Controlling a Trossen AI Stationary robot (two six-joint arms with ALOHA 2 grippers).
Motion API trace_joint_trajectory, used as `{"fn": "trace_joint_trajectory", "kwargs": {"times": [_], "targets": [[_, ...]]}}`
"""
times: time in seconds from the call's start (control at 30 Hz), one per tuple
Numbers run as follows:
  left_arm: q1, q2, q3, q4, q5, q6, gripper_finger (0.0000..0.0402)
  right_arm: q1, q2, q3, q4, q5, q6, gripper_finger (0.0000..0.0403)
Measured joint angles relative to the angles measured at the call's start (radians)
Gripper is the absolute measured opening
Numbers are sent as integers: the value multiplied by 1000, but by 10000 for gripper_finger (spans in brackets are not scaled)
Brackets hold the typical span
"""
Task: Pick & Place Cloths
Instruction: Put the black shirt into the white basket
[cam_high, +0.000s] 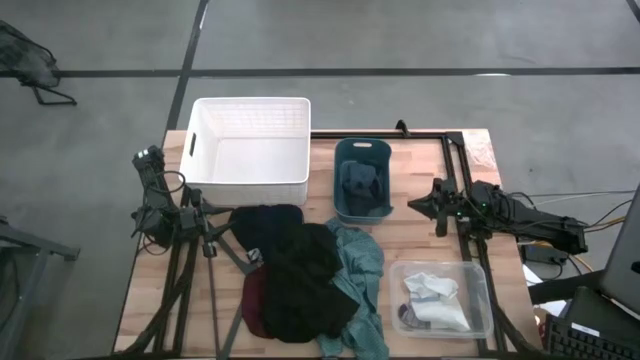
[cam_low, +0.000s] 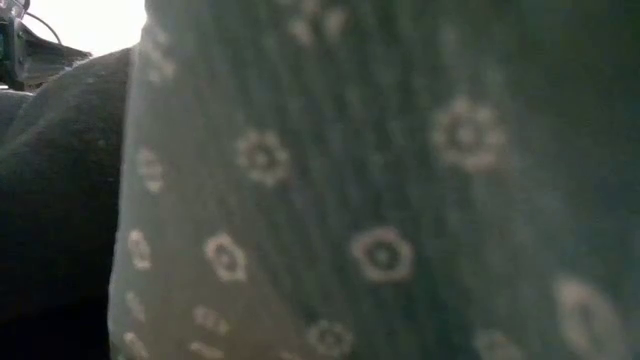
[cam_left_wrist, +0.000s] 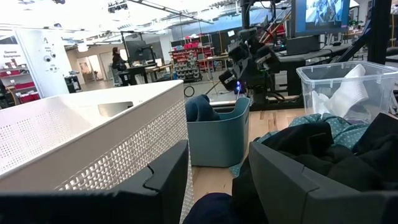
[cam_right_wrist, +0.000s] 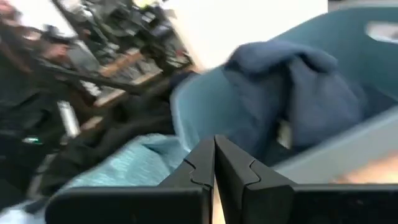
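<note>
A heap of cloths lies mid-table toward the near edge: a large black cloth (cam_high: 300, 275) on top, a maroon cloth (cam_high: 253, 300) under its left side and a teal green cloth (cam_high: 360, 265) with small flowers on its right, which fills the low view (cam_low: 380, 200). A dark navy cloth (cam_high: 360, 185) (cam_right_wrist: 292, 81) lies in the teal bin. White and grey cloths (cam_high: 432, 300) lie in the clear bin. My left gripper (cam_high: 218, 228) (cam_left_wrist: 217, 162) is open, raised over the black cloth's left edge. My right gripper (cam_high: 415, 206) (cam_right_wrist: 214, 146) is shut, right of the teal bin. My left gripper stands open and level, pointing toward the table's right. A dark fold (cam_left_wrist: 205, 208) of cloth shows low between its fingers, and black cloth (cam_left_wrist: 323, 155) bulges beside one finger. Whether the fingers touch it, I cannot tell.
A large white bin (cam_high: 250, 103) stands at the far edge left of centre. The teal bin (cam_high: 340, 165) is beside it on the right. The clear bin (cam_high: 480, 280) sits at the near right. Crumpled clear plastic lies at the table's far right corner (cam_high: 420, 160).
</note>
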Motion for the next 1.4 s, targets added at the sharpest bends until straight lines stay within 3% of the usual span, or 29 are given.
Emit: {"fn": "trace_joint_trajectory", "kwargs": {"times": [0.37,0.73,1.0,1.2,1.3,1.4], "targets": [[0,2,0,-1,0,0,177,-1,87,7,-17,30,-21,8],[0,3,0,-1,0,1,177,-1,95,6,-18,30,-21,8],[3,2,19,4,5,338,177,-1,95,6,-18,29,-21,9],[9,3,84,301,57,216,177,-1,95,6,-19,29,-21,9],[10,3,109,589,145,-15,177,-1,95,6,-19,29,-21,9],[16,4,131,813,179,52,177,-1,95,6,-19,29,-21,9]]}}
